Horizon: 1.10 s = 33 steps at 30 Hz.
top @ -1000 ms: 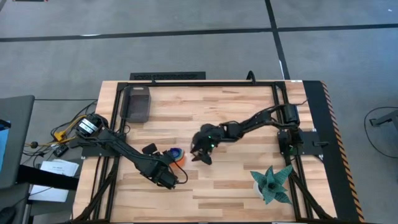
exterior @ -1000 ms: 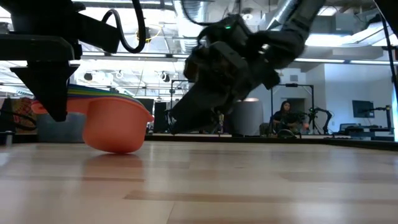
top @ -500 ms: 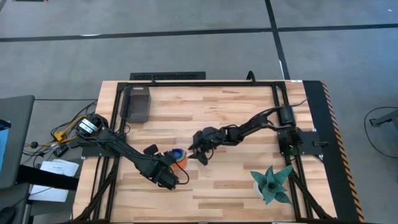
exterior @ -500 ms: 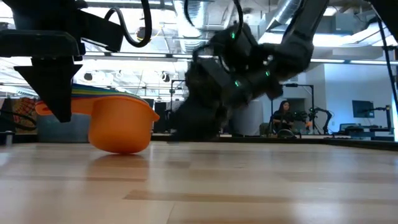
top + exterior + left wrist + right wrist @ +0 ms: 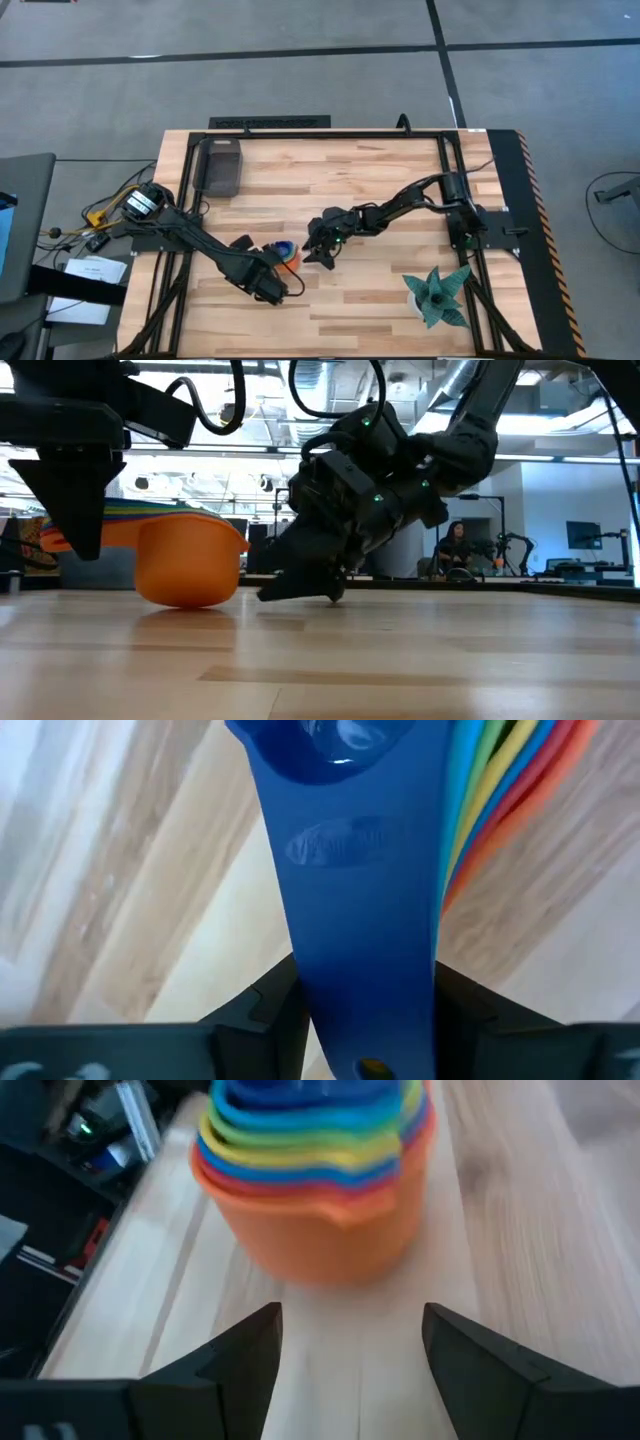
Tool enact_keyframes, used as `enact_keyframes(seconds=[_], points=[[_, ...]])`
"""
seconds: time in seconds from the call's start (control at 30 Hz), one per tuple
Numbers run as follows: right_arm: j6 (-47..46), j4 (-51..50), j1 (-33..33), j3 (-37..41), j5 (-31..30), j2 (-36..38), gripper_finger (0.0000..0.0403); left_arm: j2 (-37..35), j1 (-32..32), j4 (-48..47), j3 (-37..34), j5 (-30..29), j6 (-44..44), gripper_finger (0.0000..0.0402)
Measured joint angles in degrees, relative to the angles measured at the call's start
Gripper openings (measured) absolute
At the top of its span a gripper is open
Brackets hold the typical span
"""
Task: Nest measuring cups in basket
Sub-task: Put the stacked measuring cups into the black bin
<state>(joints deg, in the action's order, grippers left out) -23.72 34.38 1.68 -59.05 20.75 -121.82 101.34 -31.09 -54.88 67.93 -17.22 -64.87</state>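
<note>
Grey floor, bright ceiling lights

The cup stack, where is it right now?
High view: the cup stack sits left of the table's centre, its handles held by the left gripper, with the open right gripper just to its right, far from the basket.

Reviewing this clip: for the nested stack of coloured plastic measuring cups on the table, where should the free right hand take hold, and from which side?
Best at the rim of the nested stack of coloured plastic measuring cups, on the bowl side facing the right hand. The left hand already clamps the fanned handles, so that end is taken. The right hand's open fingers could probably straddle the orange outer cup's wall from the spout side.
</note>
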Motion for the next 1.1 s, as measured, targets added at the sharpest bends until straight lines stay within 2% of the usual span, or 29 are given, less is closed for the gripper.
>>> enact_keyframes(seconds=[0.4,0.67,0.87,1.1], points=[[5.28,-15.39,-0.66,0.11,-2.60,6.45,0.0266,0.00,-0.02,0.56,0.00,0.46,1.30,0.0186],[3.97,-20.30,-0.80,0.11,-2.79,13.06,0.0265,-0.71,-0.02,0.66,0.01,2.21,1.27,0.0207],[2.08,-20.63,-1.61,0.07,-4.46,18.97,0.0265,-4.27,-0.04,0.52,0.01,2.00,2.18,0.0216],[-3.18,-20.59,-3.06,0.07,-4.46,23.59,0.0265,-11.88,0.53,-2.36,0.01,1.51,7.71,0.0218]])
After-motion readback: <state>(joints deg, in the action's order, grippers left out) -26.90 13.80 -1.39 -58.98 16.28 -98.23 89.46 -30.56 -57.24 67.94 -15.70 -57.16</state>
